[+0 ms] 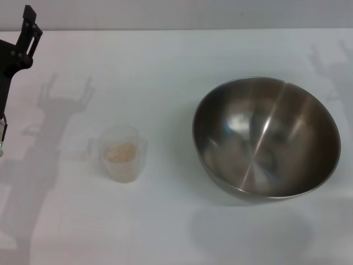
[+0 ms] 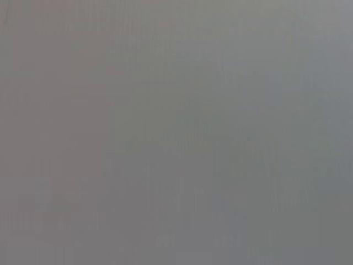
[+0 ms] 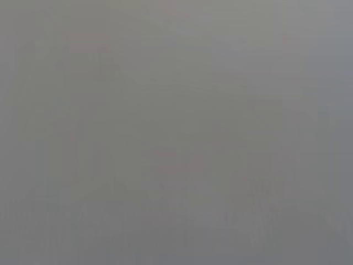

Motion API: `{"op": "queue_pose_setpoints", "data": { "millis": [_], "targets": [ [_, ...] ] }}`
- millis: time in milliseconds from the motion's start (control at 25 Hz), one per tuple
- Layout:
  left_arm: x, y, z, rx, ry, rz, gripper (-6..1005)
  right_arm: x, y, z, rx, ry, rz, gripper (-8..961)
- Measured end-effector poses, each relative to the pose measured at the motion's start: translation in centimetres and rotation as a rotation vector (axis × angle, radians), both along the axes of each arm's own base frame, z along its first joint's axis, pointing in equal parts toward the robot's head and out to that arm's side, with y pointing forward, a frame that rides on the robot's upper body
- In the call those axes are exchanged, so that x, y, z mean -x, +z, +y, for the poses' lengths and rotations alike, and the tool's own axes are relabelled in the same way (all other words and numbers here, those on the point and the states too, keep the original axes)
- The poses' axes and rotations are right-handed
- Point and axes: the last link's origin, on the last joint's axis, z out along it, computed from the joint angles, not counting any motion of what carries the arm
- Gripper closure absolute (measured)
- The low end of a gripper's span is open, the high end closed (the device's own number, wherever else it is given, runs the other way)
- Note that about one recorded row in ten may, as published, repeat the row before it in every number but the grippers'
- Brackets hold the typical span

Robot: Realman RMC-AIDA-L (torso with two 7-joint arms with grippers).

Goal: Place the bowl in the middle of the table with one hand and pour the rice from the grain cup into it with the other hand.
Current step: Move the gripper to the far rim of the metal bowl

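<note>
- Bowl (image 1: 266, 138): large, round, stainless steel; a brushed grey interior with soft streaks of reflected light and a thin bright rim is shown. It is set upright on the right half of the table, nothing inside it, well apart from the cup.
- Grain cup (image 1: 122, 154): small, translucent clear plastic, roughly cylindrical with a slightly flared lip; a faint side handle is seen on its left. It is stood upright on the left-centre of the table, much smaller than the bowl.
- Rice (image 1: 121, 152): a pale beige granular heap, held inside the grain cup and seen through its open top.
- Table (image 1: 165, 66): plain white, flat, matte; soft grey shadows of arm parts are cast across its left side and far right corner.
- Left gripper (image 1: 27, 25): black, angular, raised at the far left edge above the table, away from the cup and touching nothing; its fingers are parted.
- Right gripper: not seen in the head view.
- Wrist views: only uniform grey is shown in both.
</note>
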Motion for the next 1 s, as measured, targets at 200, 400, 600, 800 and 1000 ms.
{"op": "queue_pose_setpoints", "data": {
  "millis": [200,400,600,800,1000],
  "targets": [
    [-0.1,0.1,-0.1,-0.011,-0.006,-0.006,158,0.4,0.4,-0.1,-0.065,0.004,-0.105,213],
    [0.0,0.1,-0.2,-0.014,-0.005,0.002,159,0.8,0.9,-0.1,-0.136,0.006,-0.209,214],
    [0.2,0.2,-0.3,-0.018,0.002,0.005,161,1.4,1.1,-0.1,-0.195,0.006,-0.324,213],
    [0.3,0.2,-0.3,-0.016,0.006,0.007,162,2.3,0.8,2.1,-0.128,-0.014,-0.283,213],
    [0.3,0.2,-0.3,-0.016,0.007,0.008,163,4.9,0.7,5.6,0.074,-0.086,-0.137,214]
  ]
}}
